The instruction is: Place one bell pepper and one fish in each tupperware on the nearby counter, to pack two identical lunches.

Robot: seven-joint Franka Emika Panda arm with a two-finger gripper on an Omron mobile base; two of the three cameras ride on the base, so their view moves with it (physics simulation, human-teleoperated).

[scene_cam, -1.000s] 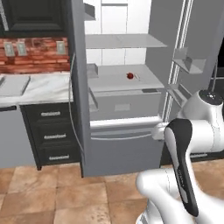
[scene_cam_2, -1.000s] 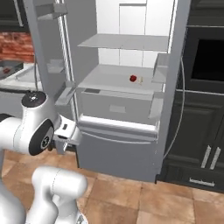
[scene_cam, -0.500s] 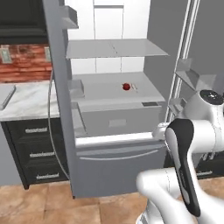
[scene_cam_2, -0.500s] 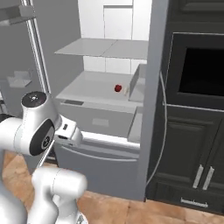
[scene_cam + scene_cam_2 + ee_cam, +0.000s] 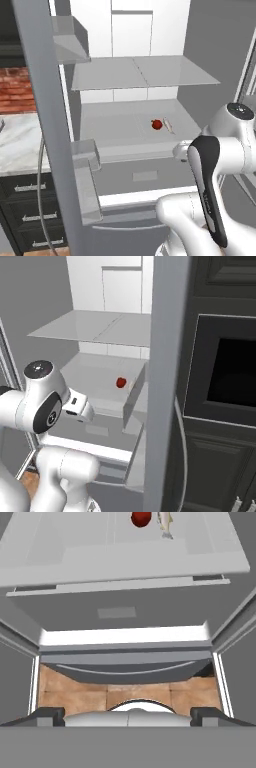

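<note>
Red brick (image 5: 17, 90) backs the far left of the left base view, and below it lies the white marble surface (image 5: 17, 145) with grey veins, sitting on black cabinets (image 5: 27, 210) with steel handles. Just right of that surface stands the open grey fridge door (image 5: 47, 130), with a door bin (image 5: 85, 155) jutting from its inner side.

Taking the fridge's middle shelf (image 5: 120, 125) as my landmark: the red bell pepper (image 5: 157, 124) sits on it, toward its right half, and the pale fish (image 5: 169, 125) lies just beside the pepper on its right; I cannot tell whether they touch. Both rest well back from the shelf's front edge. Above that shelf is an upper shelf (image 5: 140, 72), bare on the part I see. Below the middle shelf is the grey drawer front (image 5: 145, 175), and below that the lower freezer door.

My jaws (image 5: 128, 714) stand spread wide, gripping nothing, with one fingertip (image 5: 47, 714) far to the left and the other far to the right in the hand view. They hang in front of and below the middle shelf, well apart from the pepper (image 5: 141, 518) and fish (image 5: 165, 523), which show at the top of the hand view on that shelf. Under the shelf edge there I see the drawer front and then a strip of brown tiled floor (image 5: 125, 694).

In the right base view the pepper (image 5: 120, 383) sits on the same shelf, with the other fridge door (image 5: 165, 381) to its right, and a black wall oven (image 5: 225, 381) beyond that.
</note>
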